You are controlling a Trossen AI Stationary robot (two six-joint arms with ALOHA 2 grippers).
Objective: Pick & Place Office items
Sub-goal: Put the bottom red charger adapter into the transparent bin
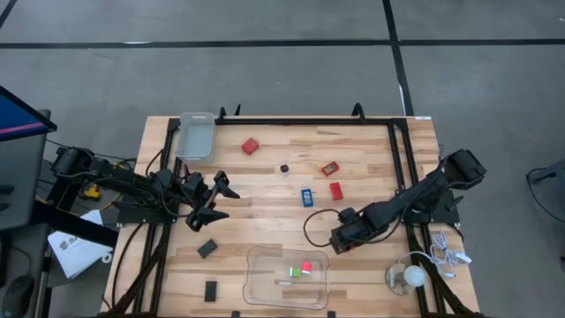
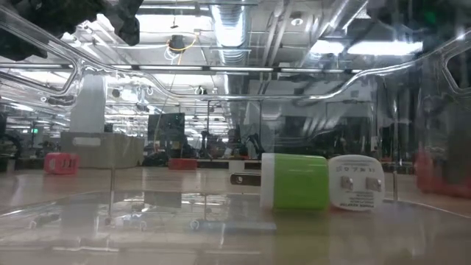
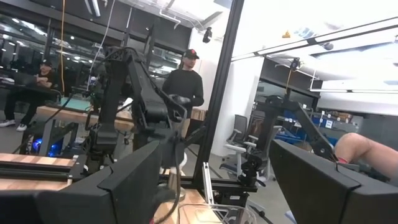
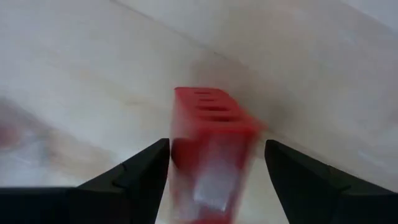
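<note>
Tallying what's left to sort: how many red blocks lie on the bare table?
3. One red block lies near the far edge beside the grey bin, one at centre-right, one just nearer. Others may be hidden under the arms.

We see a grey floor (image 1: 265,71) crossed by dark lines, bright ceiling lights (image 2: 383,48), and a person in black (image 3: 186,87) standing behind.

Red blocks (image 1: 250,146), black rectangles (image 1: 207,249) and blue piece (image 1: 306,196) scattered across table; others in tray.
</note>
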